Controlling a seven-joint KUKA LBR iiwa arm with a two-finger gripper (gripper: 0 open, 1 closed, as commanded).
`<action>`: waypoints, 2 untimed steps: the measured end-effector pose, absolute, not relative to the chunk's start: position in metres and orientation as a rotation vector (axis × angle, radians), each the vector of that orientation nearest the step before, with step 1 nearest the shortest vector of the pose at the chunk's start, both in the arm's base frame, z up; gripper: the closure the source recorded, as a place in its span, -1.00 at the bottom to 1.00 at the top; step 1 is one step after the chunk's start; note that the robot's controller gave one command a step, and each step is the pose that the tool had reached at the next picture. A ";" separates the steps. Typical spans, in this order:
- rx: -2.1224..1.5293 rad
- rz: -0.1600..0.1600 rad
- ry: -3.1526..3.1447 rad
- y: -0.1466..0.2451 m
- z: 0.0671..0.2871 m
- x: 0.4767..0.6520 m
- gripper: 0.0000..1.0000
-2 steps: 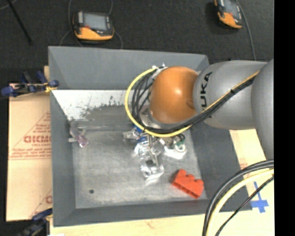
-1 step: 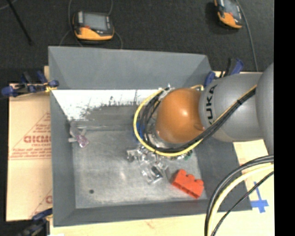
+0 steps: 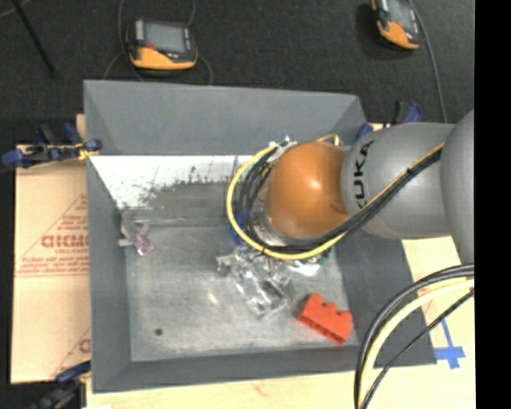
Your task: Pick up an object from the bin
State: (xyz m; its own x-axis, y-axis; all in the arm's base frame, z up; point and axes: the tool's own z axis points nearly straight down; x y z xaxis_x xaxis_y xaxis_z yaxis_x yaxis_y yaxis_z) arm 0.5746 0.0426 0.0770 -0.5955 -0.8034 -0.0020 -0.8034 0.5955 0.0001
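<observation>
Two orange-and-black devices point(image 3: 160, 43) lie on the dark floor point(image 3: 263, 48) beyond the far wall of the bin point(image 3: 215, 120). One is towards the left, the other point(image 3: 397, 22) further right at the top edge. Each trails a thin black cable point(image 3: 435, 72). Inside the bin, a red block point(image 3: 326, 317) lies near the right corner and a small lilac piece point(image 3: 140, 238) by the left wall.

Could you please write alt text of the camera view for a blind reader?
A grey robot arm with an orange wrist cover reaches from the right into a grey metal bin, its wrist above a heap of clear plastic pieces near the middle. A red toy brick lies lower right, a small pale purple piece at left.
</observation>
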 end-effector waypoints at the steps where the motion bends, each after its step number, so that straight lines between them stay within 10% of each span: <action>1: -1.411 0.007 2.817 0.043 0.079 0.573 1.00; 2: -1.403 -0.004 2.802 0.050 0.152 0.569 1.00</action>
